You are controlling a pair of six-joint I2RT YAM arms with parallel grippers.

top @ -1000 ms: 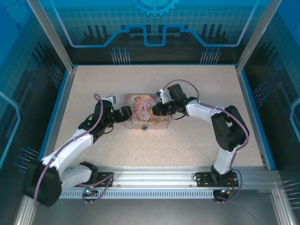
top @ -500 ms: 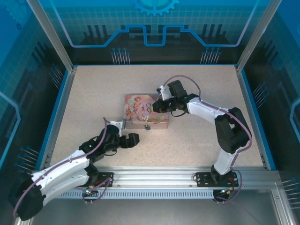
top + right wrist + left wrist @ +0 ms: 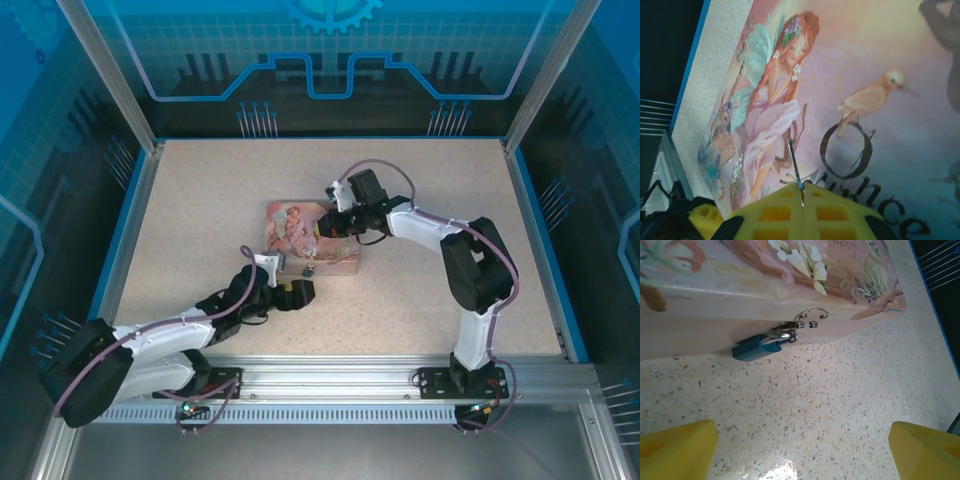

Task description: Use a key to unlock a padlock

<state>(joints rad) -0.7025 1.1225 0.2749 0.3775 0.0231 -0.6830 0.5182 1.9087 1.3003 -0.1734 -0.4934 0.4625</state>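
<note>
The left pincer [image 3: 801,450] is spread wide at the frame's bottom, below the padlock [image 3: 757,346] hanging on the pink tin [image 3: 700,300]. The right pincer [image 3: 802,192] pinches the key [image 3: 795,162] over the lid.

Speckled beige worktop [image 3: 200,200], blue-edged. Lying flat near the middle, a pink illustrated tin [image 3: 290,240]; down at its near wall, a small bluish padlock [image 3: 754,347].

High rear overview, two close wrist views, pink tin [image 3: 290,240] common to all.
</note>
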